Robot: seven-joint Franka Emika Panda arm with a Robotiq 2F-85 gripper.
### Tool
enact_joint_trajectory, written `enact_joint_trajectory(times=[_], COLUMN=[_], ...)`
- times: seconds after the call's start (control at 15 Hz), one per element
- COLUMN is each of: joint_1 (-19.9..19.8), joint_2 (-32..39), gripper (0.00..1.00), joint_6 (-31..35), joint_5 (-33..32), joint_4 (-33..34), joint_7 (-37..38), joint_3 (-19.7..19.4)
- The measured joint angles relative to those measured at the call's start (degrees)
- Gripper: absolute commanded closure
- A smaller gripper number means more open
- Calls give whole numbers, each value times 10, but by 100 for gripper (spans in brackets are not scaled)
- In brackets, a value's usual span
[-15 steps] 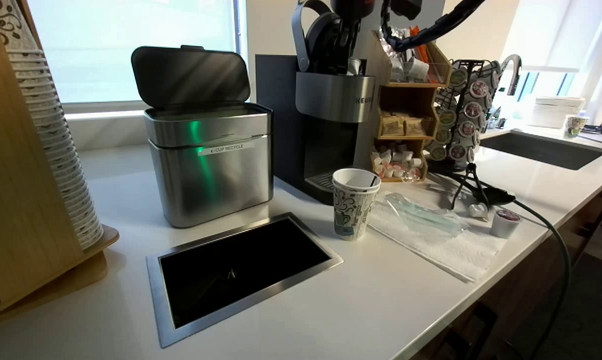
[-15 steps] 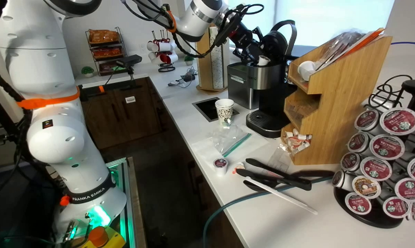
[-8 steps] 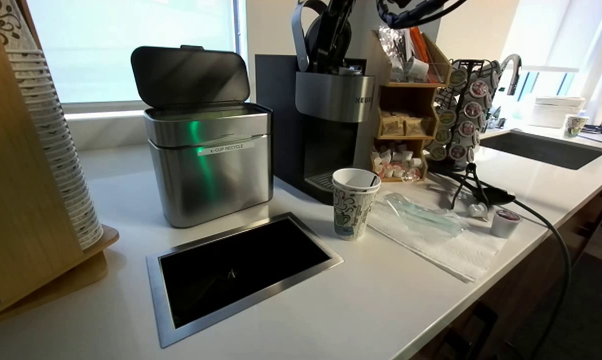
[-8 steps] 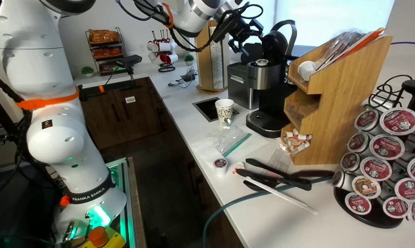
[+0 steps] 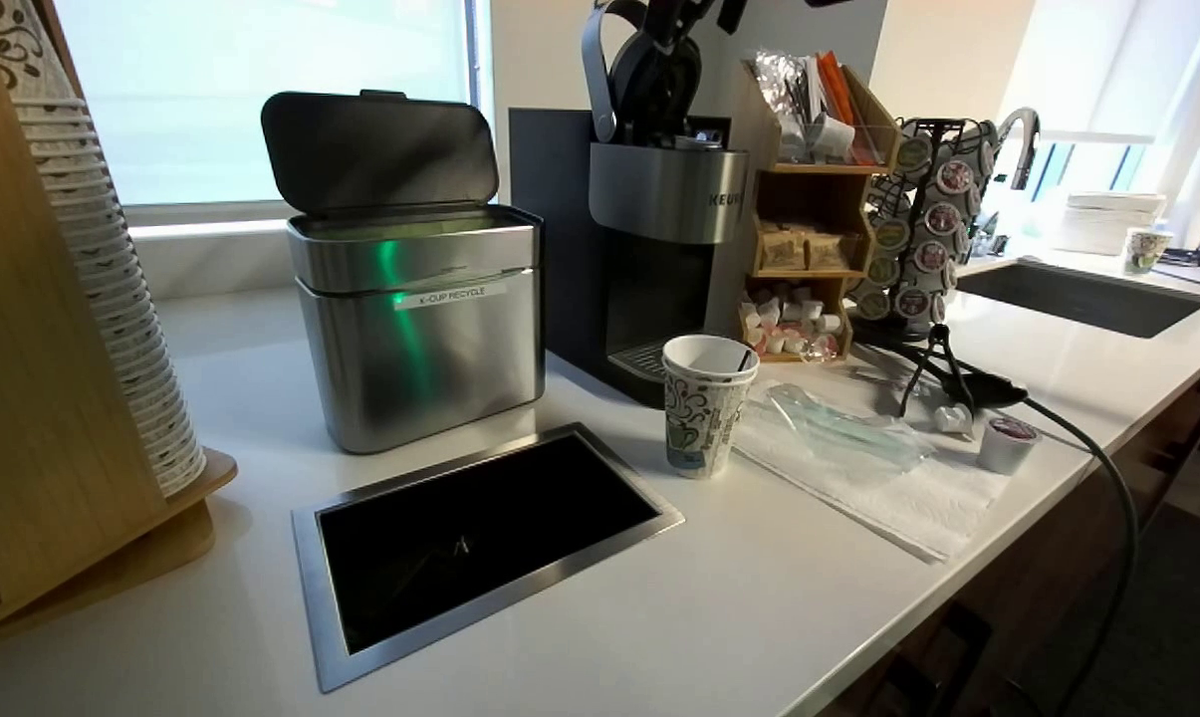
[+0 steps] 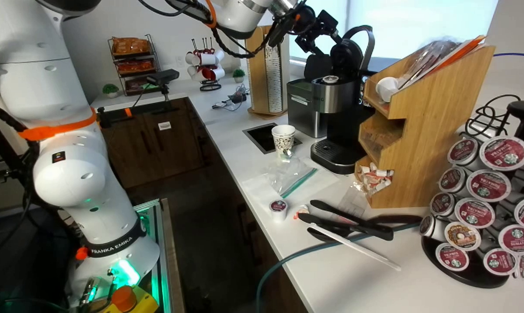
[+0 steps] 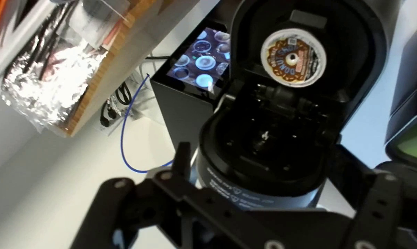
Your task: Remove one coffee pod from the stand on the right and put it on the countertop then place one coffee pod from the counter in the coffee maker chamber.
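Gripper [image 7: 259,150] above and clear of the pod [image 7: 293,57] in the coffee maker [image 6: 340,99].

coffee maker [image 5: 659,191] head [image 5: 656,90] raised; pod [image 5: 1007,446] on countertop [image 5: 739,597] near edge; stand [image 5: 916,214] pod-laden; bin [image 5: 430,349] lid [image 5: 385,149] up

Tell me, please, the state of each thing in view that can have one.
Keurig coffee maker, hinged head raised
Keurig screen, lit
Donut Shop coffee pod, label up in the coffee maker chamber
Hand, open, holding nothing
K-Cup recycle bin, lid open
Paper cups, nested, upright
Maroon-labelled coffee pod, upright
Pod stand, stocked
Robot base light, glowing green
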Motion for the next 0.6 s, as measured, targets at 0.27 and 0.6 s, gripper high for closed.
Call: enact_joint_trajectory(times=[0.27, 0.6], joint_1=[-20, -39], joint_2=[-29, -21], gripper=[0, 0], joint_6=[0, 27], joint_5=[62, 154], joint_4=[-27, -50], joint_7=[44, 29], joint_3=[-10, -17])
